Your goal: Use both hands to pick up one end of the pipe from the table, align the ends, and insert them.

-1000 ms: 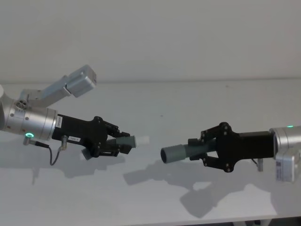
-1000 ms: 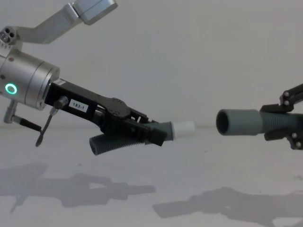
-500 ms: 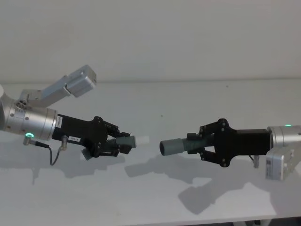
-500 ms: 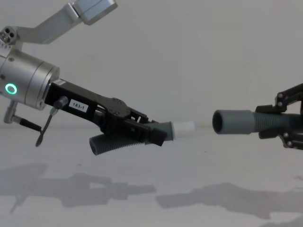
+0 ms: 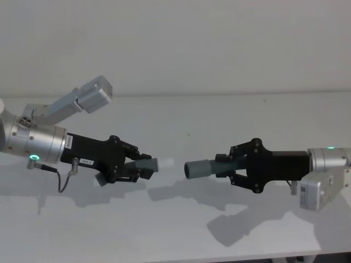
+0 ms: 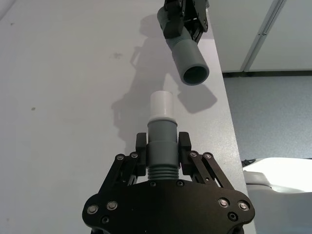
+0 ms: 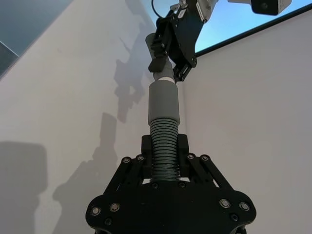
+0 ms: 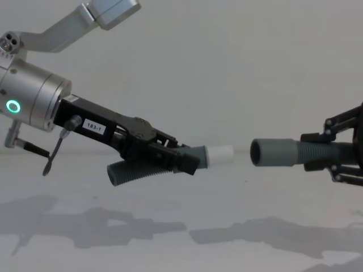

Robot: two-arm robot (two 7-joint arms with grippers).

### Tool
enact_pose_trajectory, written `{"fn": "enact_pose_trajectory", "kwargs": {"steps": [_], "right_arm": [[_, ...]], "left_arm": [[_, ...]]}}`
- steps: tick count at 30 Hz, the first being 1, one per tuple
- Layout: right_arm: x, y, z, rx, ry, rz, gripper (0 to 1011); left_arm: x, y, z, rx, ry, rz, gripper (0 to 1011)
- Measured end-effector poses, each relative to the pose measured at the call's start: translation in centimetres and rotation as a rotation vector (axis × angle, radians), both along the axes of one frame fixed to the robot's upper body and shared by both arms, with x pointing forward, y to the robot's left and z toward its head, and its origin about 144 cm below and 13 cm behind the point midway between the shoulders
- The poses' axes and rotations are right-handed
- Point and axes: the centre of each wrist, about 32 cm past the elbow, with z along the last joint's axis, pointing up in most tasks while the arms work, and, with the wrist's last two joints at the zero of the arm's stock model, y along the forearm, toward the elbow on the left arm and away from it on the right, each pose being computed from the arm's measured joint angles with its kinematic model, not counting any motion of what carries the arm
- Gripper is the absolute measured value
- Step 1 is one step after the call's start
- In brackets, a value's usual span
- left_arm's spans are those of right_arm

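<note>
Grey ribbed pipe: 2 pieces, both held off the white table [image 5: 181, 219], 1 per gripper.
Left gripper [image 8: 187, 158]: fingers clamped on bent piece's smooth collar; silver wrist with green ring light and "183-1" label.
Bent piece: white tip [image 8: 220, 155] sticks out past the fingertips toward right gripper; ribbed tail hangs below the gripper body.
Right gripper [image 5: 233, 169]: fingers clamped on ribbed part of straight piece [image 5: 211, 167].
Straight piece: smooth cuff [image 8: 274, 153] out ahead of the fingers, open mouth facing left gripper.
Ends: facing each other between the 2 grippers, near, apart, not inserted; left wrist view shows cuff [image 6: 189, 61] slightly off-line from tip [image 6: 162, 105].
</note>
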Motion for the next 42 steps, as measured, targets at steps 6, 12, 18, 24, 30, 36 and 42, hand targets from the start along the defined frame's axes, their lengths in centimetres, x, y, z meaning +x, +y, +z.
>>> {"fn": "enact_pose_trajectory", "kwargs": {"steps": [6,12,18,24,30,36,42], "right_arm": [[0.2,0.2,-0.3,0.002,0.000,-0.009,267],[0.5,0.5,-0.7,0.005,-0.001,-0.018,267],[0.9,0.8,-1.1,0.010,0.000,-0.027,267],[1.1,0.9,-1.4,0.011,0.003,-0.033,267],[1.3,1.0,-1.5,0.013,0.005,-0.038,267],[1.5,1.0,-1.7,0.014,0.006,-0.045,267],[1.7,1.1,-1.8,0.016,0.007,-0.050,266]], "left_arm": [[0.0,0.0,0.0,0.000,0.000,0.000,357],[0.0,0.0,0.0,0.000,0.000,0.000,357],[0.0,0.0,0.0,0.000,0.000,0.000,357],[0.0,0.0,0.0,0.000,0.000,0.000,357],[0.0,0.0,0.0,0.000,0.000,0.000,357],[0.0,0.0,0.0,0.000,0.000,0.000,357],[0.0,0.0,0.0,0.000,0.000,0.000,357]]}}
